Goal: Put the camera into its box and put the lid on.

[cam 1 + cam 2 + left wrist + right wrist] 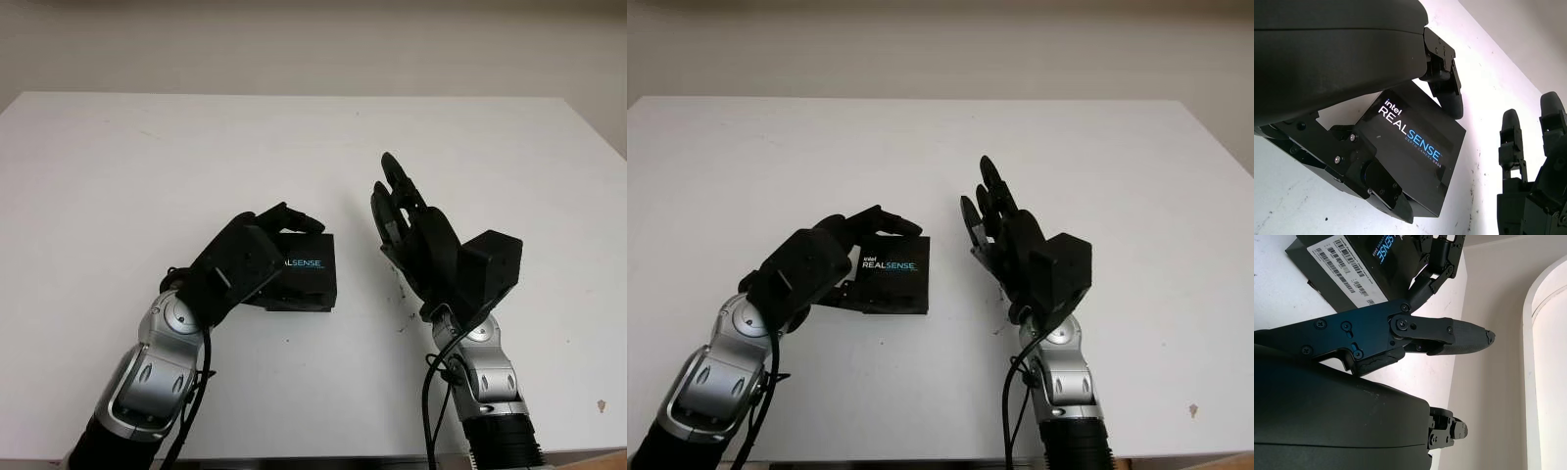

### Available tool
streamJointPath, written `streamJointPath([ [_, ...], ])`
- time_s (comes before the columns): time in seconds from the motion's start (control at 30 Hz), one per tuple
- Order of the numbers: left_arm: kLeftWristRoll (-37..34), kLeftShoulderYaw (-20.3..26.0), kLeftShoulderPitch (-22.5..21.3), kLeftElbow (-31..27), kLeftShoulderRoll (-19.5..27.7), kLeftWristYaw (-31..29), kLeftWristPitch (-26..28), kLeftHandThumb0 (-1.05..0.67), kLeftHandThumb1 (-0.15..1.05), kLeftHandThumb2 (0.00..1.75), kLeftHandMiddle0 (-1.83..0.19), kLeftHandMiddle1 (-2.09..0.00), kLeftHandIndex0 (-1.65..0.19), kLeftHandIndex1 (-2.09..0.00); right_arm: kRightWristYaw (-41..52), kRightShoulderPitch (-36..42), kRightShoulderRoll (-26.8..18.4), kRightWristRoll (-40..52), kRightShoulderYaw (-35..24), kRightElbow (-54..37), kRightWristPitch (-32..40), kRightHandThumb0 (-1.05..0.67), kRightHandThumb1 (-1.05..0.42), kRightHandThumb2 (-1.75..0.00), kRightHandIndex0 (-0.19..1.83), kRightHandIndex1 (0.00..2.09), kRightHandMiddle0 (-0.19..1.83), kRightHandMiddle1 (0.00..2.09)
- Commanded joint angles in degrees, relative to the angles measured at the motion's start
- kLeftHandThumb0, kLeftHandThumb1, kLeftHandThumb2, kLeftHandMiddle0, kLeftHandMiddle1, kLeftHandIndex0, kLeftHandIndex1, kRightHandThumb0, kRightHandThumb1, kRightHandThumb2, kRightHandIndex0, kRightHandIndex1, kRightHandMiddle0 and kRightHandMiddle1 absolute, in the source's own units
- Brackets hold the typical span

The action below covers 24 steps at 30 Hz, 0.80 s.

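A black box printed "Intel RealSense" sits near the middle of the white table, its lid closed. My left hand is shut on it from the left: upper fingers curl over its far edge and the thumb presses its near side. The box looks slightly tilted; whether it touches the table I cannot tell. My right hand is open, held upright just right of the box, palm facing it, a small gap between them. A white barcode label shows on the box's side.
The table runs wide on all sides of the hands, its far edge against a pale wall. A few small dark specks mark the surface beside my right hand, and one more lies near the front right corner.
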Motion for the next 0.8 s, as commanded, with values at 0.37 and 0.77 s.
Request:
streamJointPath([
  [0.37, 4.5, -9.3, -4.4, 2.8, 12.2, -16.2, 0.3, -0.82, 0.97, 0.07, 0.19, -0.01, 0.19, -0.01, 0.9, -0.2, -0.6, 0.4, -0.6, -0.6, -0.2, -0.68, -1.05, -0.44, -0.01, 0.06, -0.01, 0.06],
  [0.77, 6.9, -9.2, -3.5, 4.5, 11.1, -15.2, -2.0, -0.92, 1.05, 0.10, 0.19, 0.00, 0.19, 0.00, 1.2, -0.1, -0.5, 0.3, -0.5, -0.6, -0.3, -0.66, -1.05, -0.44, -0.02, 0.05, -0.02, 0.06],
])
